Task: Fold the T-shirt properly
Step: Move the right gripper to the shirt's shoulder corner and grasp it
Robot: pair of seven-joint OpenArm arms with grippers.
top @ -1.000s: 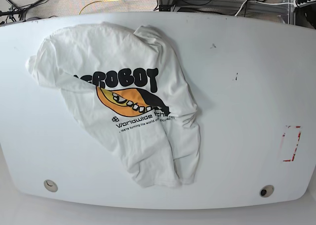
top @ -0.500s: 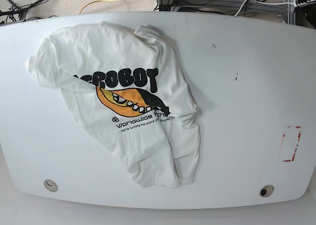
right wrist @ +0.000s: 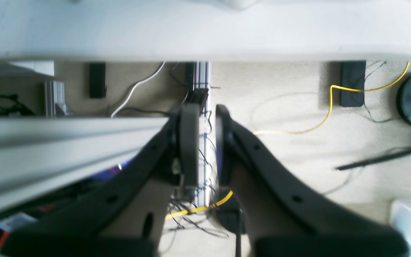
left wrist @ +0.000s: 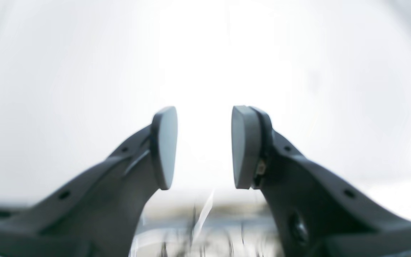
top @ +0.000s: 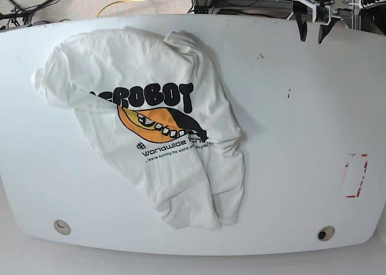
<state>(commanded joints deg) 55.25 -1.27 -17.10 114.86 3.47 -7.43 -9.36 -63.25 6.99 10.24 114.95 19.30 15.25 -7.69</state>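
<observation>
i'm seeing the shirt (top: 151, 124) lying crumpled on the left half of the bench (top: 301, 118), its lettering partly hidden by a fold. the left wrist view is washing out to white, so i'm only making out the left gripper (left wrist: 203, 148), its pads parted and holding nothing. in base view it's hanging at the bench's far right edge (top: 315, 25). the right gripper (right wrist: 207, 142) is showing a narrow gap, empty, over cabled floor; base view is cutting it off.

white table (top: 301, 106) carries crumpled t-shirt (top: 151, 124).
</observation>
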